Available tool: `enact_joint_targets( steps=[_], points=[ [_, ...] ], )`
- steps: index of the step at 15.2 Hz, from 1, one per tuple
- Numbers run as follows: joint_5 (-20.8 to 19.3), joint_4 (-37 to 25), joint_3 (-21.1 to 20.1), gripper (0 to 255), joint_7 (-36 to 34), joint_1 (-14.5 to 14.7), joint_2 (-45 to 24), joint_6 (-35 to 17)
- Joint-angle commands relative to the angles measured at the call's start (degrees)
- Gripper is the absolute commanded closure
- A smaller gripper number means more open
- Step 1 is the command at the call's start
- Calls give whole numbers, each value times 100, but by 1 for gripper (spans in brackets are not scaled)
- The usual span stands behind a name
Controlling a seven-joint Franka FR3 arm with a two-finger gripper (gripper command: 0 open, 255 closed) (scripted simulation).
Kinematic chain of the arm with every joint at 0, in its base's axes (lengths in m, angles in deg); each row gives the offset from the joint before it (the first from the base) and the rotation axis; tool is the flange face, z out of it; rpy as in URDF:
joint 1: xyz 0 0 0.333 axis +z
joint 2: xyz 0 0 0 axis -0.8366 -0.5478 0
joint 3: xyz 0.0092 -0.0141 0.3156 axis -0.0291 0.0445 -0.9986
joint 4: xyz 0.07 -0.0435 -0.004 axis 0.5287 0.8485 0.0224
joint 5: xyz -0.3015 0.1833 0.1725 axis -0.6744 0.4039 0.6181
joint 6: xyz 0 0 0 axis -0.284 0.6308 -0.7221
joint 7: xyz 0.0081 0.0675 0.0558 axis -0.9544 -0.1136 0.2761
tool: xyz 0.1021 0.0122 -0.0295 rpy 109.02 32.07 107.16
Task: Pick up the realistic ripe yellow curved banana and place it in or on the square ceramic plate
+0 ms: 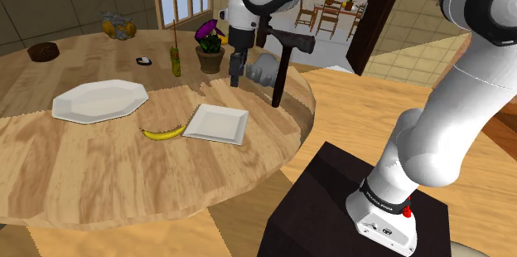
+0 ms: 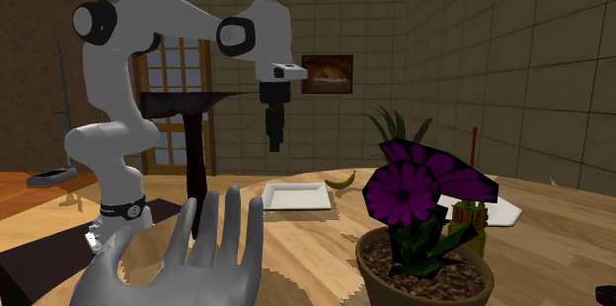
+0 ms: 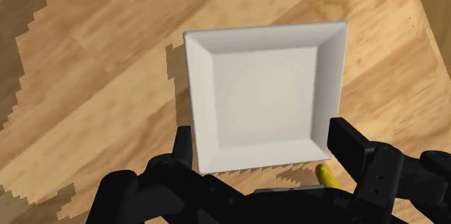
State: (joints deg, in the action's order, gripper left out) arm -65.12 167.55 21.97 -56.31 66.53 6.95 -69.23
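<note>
Wrist view: the gripper (image 3: 264, 137) hangs over the square plate (image 3: 264, 100), fingers spread and empty. The banana (image 3: 327, 176), a smooth yellow curve, lies on the wood-grain table (image 3: 94, 63) just beside the plate's glossy white, raised rim. I would shift over the banana's middle, set the fingers across its narrow width, then descend

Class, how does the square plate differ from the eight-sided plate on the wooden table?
Shape: the square plate has four straight edges; the eight-sided plate has eight.
Size: the eight-sided plate looks wider than the square plate.
Neighbours: the banana lies right beside the square plate, well apart from the eight-sided plate.
Both are white, hold nothing and lie flat on the table.
</note>
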Motion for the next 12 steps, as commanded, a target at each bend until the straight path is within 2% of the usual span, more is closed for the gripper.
enact_joint_targets(
  steps=[1,12],
  points=[
    [-16,-269,-75,0,172,80,-378,-61],
    [-333,-2324,-561,0,822,628,-2501,152]
  ],
)
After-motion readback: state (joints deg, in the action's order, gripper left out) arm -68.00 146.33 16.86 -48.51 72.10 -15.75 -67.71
